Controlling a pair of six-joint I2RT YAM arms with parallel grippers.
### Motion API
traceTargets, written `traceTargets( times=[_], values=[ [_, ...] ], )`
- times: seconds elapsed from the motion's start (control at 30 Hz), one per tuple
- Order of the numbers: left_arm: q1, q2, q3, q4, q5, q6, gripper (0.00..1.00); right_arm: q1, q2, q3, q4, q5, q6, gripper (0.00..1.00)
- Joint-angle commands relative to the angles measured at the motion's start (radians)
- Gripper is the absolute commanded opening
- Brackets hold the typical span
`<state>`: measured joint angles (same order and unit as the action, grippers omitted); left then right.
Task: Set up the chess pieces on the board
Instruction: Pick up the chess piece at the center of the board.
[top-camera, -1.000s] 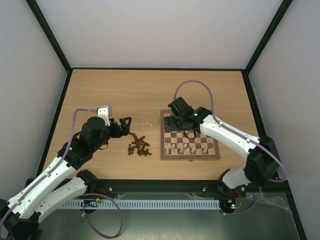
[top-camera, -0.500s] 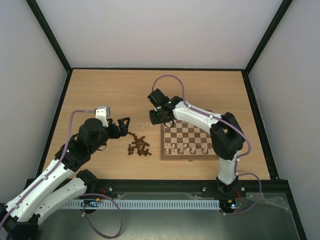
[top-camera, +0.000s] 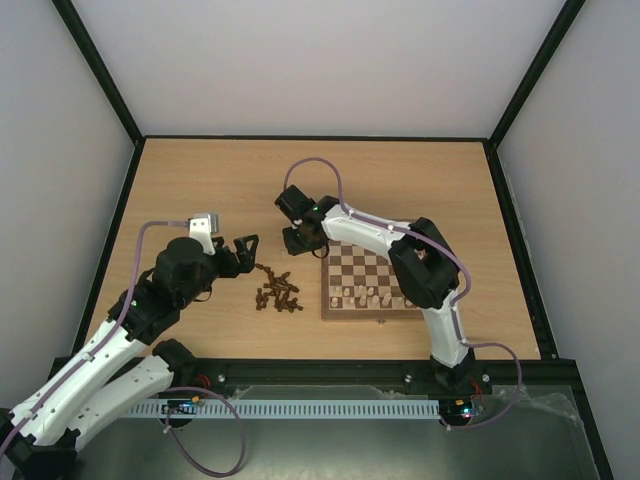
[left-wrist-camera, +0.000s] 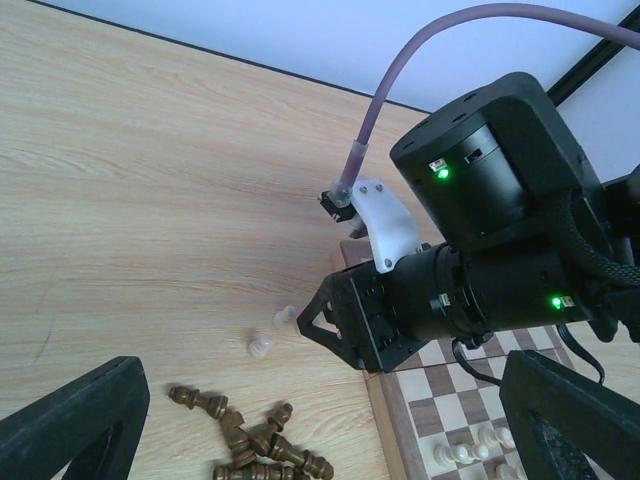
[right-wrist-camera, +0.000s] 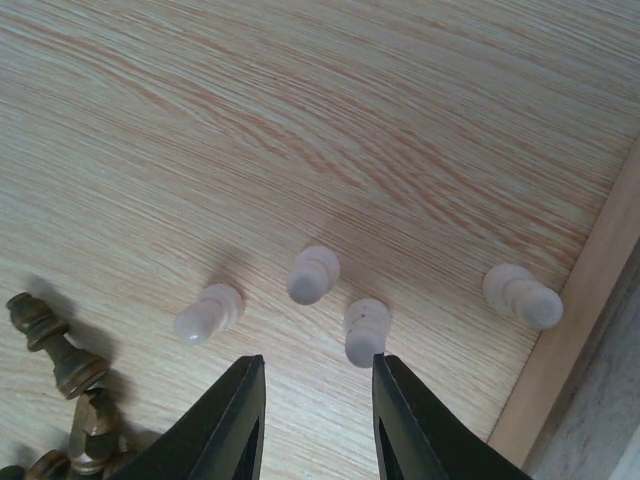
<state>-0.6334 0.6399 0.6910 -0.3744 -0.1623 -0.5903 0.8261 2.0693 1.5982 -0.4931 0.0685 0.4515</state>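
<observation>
- Right pincer (right-wrist-camera: 318, 372) hangs low over the tabletop (top-camera: 200, 180), just off the left side of the board (top-camera: 372, 265). Its fingers are spread with nothing between them — by the look of it, lined up to close on a pawn.
- Four pale pawns (right-wrist-camera: 313, 273) stand upright on the bare wood there, between the board and the dark heap. The nearest pawn (right-wrist-camera: 365, 330) sits just ahead of the finger gap and seems the likely pick; the outermost pawn (right-wrist-camera: 522, 295) stands close beside the board's frame.
- Standing upright, each can be pinched from above and set down as it is on its square.
- Pale chessmen (top-camera: 375, 296) stand along the near rows of the board; the far squares that show are bare, so the dark side looks not yet begun.
- Dark pieces (top-camera: 278, 292) sit heaped further left of the board.
- Left pincer (top-camera: 250, 252) hovers beside that heap on the side away from the board, fingers wide apart and empty — placed, I judge, to take the dark men.
</observation>
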Motion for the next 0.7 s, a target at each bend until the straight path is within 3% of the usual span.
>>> traceTargets(
  times=[0.0, 0.23, 0.33, 0.6, 0.67],
  values=[
    [0.006, -0.013, 0.012, -0.010, -0.016, 0.009, 0.99, 0.006, 0.032, 0.031, -0.057, 0.037, -0.014, 0.32],
    [0.006, -0.011, 0.010, -0.011, -0.020, 0.009, 1.00, 0.006, 0.045, 0.028, -0.055, 0.071, -0.015, 0.30],
    [0.006, -0.011, 0.011, -0.010, -0.021, 0.009, 0.99, 0.005, 0.057, 0.029, -0.053, 0.069, -0.017, 0.22],
    [0.005, -0.013, 0.010, -0.013, -0.025, 0.006, 0.99, 0.006, 0.077, 0.027, -0.045, 0.059, -0.020, 0.22],
    [0.005, -0.013, 0.010, -0.014, -0.025, 0.005, 0.99, 0.007, 0.078, 0.027, -0.044, 0.060, -0.020, 0.16]
  ],
)
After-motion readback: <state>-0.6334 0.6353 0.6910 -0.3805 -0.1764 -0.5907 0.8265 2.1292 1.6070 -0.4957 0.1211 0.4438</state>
